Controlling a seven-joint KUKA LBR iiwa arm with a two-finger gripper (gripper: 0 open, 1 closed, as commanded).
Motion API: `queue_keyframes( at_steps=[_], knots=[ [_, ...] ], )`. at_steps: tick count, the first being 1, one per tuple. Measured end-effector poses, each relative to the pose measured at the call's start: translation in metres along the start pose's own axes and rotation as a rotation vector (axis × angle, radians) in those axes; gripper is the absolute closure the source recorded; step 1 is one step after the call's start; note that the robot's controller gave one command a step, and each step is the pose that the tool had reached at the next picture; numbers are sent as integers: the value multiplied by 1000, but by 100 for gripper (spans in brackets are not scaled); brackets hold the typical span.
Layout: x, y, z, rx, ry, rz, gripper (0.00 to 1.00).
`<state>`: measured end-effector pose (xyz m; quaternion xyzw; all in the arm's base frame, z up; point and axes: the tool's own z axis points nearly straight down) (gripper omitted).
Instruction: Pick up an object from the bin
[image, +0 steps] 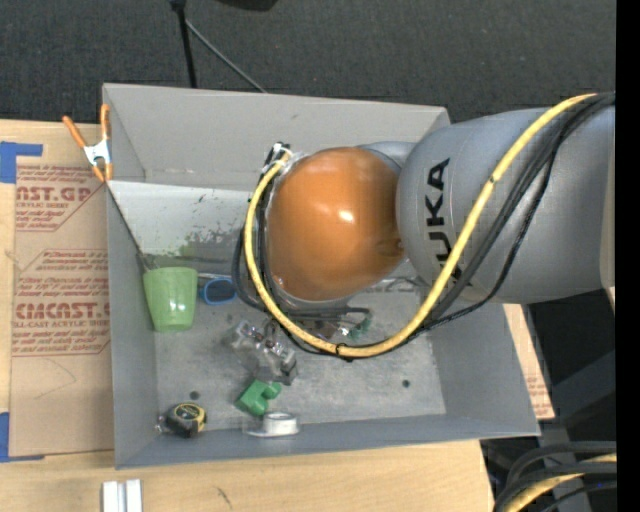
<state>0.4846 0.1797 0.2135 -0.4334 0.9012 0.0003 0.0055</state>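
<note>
My gripper pokes out as a metal part from under the arm's orange cover, low over the middle of the bin floor. Just below it lies a small green block, close to the gripper; whether they touch I cannot tell. A blue ring-shaped thing lies to the gripper's upper left, clear of the cover. A light green cup lies on its side by the left wall. Most of the gripper is hidden by the cover.
A black and yellow tape measure sits in the front left corner, and a clear round cap lies at the front wall. The arm and its cables hide part of the bin's right half. A green bit peeks out under the cover.
</note>
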Motion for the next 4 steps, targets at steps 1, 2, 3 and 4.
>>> queue_keyframes(
  at_steps=[1, 2, 3, 4],
  knots=[
    [2, 0, 5, -5, 7, 1, 0],
    [20, -36, 145, 0, 6, 83, 0],
    [20, -34, 143, -5, 8, 83, 100],
    [22, -34, -11, 1, 2, 63, 100]
  ],
)
